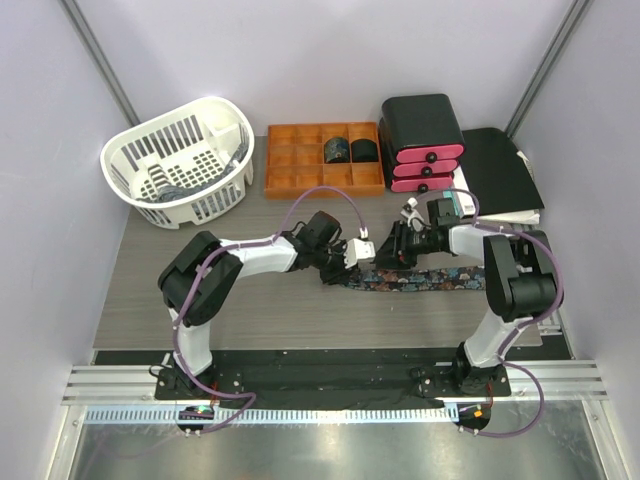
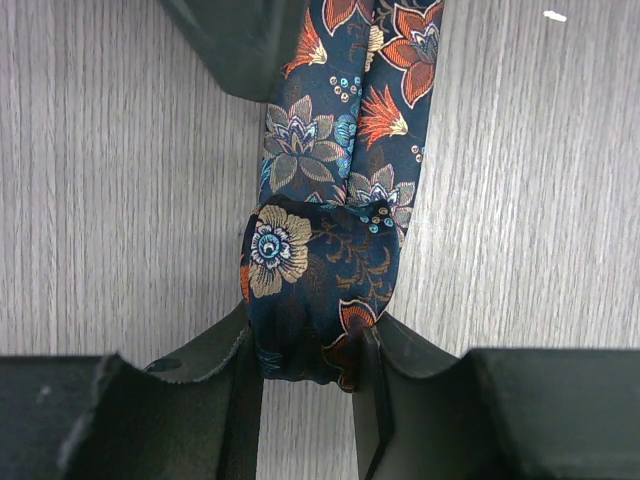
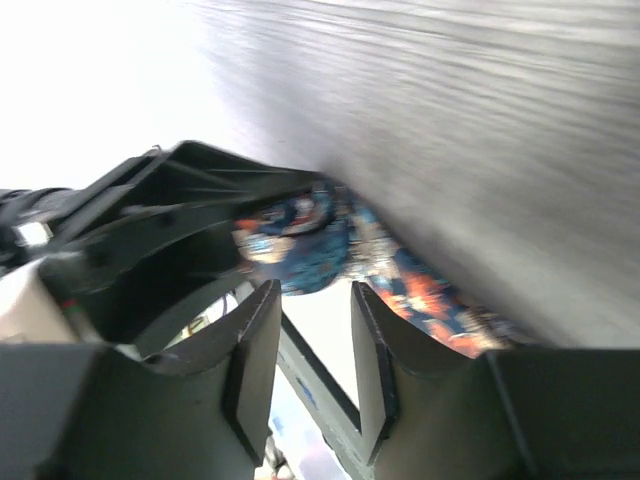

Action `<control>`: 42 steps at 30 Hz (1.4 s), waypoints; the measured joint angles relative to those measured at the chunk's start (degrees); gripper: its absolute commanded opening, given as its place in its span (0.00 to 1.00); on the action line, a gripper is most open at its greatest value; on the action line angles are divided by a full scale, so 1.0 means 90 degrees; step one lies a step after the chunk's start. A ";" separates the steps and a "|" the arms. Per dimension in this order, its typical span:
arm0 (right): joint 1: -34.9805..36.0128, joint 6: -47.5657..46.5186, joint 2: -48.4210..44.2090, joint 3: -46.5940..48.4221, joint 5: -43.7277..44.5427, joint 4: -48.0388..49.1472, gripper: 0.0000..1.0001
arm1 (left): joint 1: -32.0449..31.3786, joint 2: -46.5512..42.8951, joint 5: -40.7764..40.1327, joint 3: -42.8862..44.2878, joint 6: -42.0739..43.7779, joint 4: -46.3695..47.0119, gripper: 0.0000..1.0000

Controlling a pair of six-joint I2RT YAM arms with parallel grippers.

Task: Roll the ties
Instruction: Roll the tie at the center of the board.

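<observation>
A dark navy floral tie [image 1: 425,280] lies flat across the table's middle, its left end wound into a small roll [image 2: 320,290]. My left gripper [image 2: 305,365] is shut on that roll, one finger pressed on each side. The flat part of the tie [image 2: 350,100] runs away from the roll. My right gripper [image 3: 315,310] is open just short of the roll [image 3: 295,235], with nothing between its fingers. From above, the left gripper [image 1: 358,252] and the right gripper [image 1: 388,247] meet tip to tip. Two rolled ties [image 1: 337,150] [image 1: 364,151] sit in the orange tray [image 1: 290,160].
A white basket [image 1: 215,115] holding some dark fabric stands at the back left. A black and pink drawer unit [image 1: 425,145] and a black folder [image 1: 500,170] stand at the back right. Purple cables [image 1: 330,195] arc over both arms.
</observation>
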 measured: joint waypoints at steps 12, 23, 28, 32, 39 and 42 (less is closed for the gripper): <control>0.0663 0.1064 -0.0330 -0.0325 -0.0046 0.0877 0.41 | -0.0131 0.0066 -0.0384 0.0279 -0.0046 -0.0430 0.18; 0.0950 0.1362 0.0056 -0.0347 0.0146 0.1311 0.01 | -0.0136 0.0092 -0.0413 0.0345 -0.0070 -0.0556 0.21; 0.0940 0.1251 0.0056 -0.0313 0.0143 0.1212 0.01 | -0.0136 0.0092 -0.0430 0.0345 -0.0087 -0.0556 0.31; 0.0826 0.1025 0.0056 -0.0284 0.0138 0.1037 0.01 | -0.0138 0.0090 -0.0481 0.0345 -0.0146 -0.0534 0.59; 0.0359 0.0304 0.0197 -0.0287 0.0163 0.0362 0.01 | 0.0053 -0.0058 -0.0454 0.0240 -0.0653 -0.0503 0.93; 0.0180 -0.0012 0.0304 -0.0287 0.0260 0.0124 0.01 | 0.0170 -0.0406 -0.0457 0.0107 -0.0998 -0.0573 1.00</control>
